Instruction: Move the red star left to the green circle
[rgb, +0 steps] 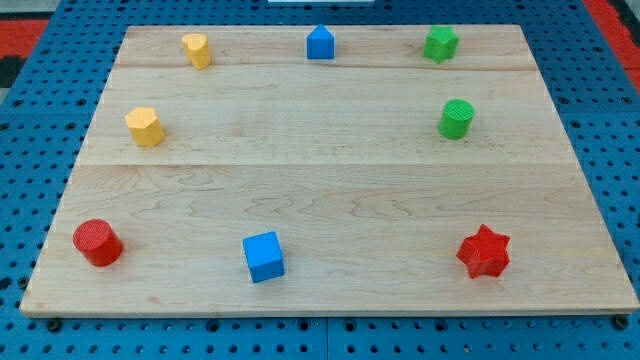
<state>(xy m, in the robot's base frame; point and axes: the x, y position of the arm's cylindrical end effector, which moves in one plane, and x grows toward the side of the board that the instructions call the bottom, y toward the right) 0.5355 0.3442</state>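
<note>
The wooden desk (330, 190) fills most of the view, a pale board of joined planks lying on a blue pegboard (40, 120) whose rows of holes show along every edge. Eight small blocks sit around the desk's rim, and its middle carries none.

The red star (484, 252) sits near the view's bottom right corner, lying flat, well apart from every other block. The blue cube (264, 256) rests along the bottom edge, left of centre. The red cylinder (97, 242) stands near the bottom left corner.

The green circle (456, 118), a short upright cylinder, is on the view's right side in the upper half, almost straight above the red star and well apart from it. Above it, near the top right, sits the green star (440, 43).

The blue block with a peaked, house-like outline (320, 42) is at the top centre. Two yellow blocks occupy the left side: the yellow block at the top (197, 49), whose exact shape I cannot make out, and the yellow hexagonal block (145, 126) lower down, near the left edge.

My tip does not show anywhere in the view, so its place relative to the blocks cannot be told, and no fingers are visible, so I cannot tell their state.
</note>
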